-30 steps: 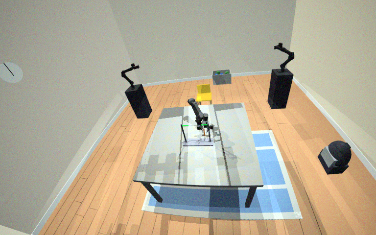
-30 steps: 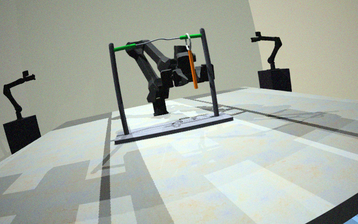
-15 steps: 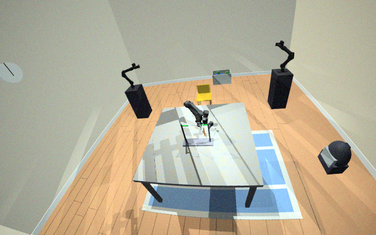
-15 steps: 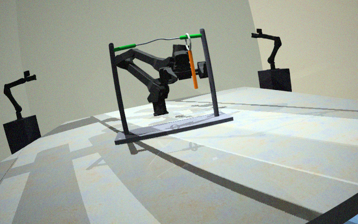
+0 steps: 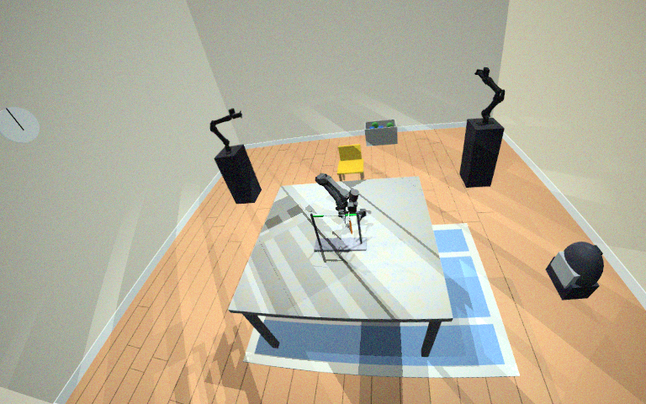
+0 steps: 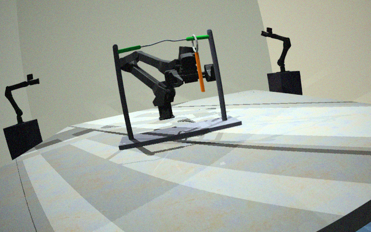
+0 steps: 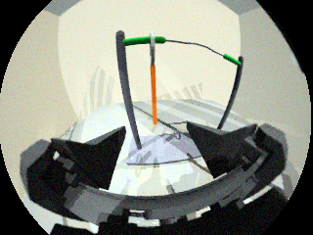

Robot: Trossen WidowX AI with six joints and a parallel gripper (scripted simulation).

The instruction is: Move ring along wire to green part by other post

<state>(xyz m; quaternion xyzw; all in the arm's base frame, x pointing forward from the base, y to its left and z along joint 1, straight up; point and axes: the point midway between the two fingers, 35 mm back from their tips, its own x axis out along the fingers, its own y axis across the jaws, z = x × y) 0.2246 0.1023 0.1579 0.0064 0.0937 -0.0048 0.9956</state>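
Note:
The white ring (image 6: 194, 42) (image 7: 152, 42) hangs on the green part of the wire (image 6: 197, 37) (image 7: 140, 41) next to one post (image 6: 217, 76) (image 7: 127, 92). Its orange handle (image 6: 200, 72) (image 5: 350, 226) (image 7: 155, 94) hangs straight down. The thin grey wire (image 6: 161, 41) (image 7: 196, 43) runs to the other green part (image 6: 129, 49) (image 7: 230, 59) (image 5: 324, 215) by the second post (image 6: 122, 93) (image 7: 231, 98). My gripper (image 6: 199, 73) (image 5: 351, 217) (image 7: 156, 127) is open and empty. It sits some way behind the handle, with the gap between the fingers lined up with it. No finger touches the handle.
The posts stand on a flat grey base plate (image 6: 180, 131) (image 5: 340, 246) (image 7: 156, 153) on the table (image 5: 381, 285). Two other arms on dark pedestals (image 5: 237, 173) (image 5: 481, 152), a yellow chair (image 5: 350, 162) and a grey bin (image 5: 381, 132) stand far off on the floor.

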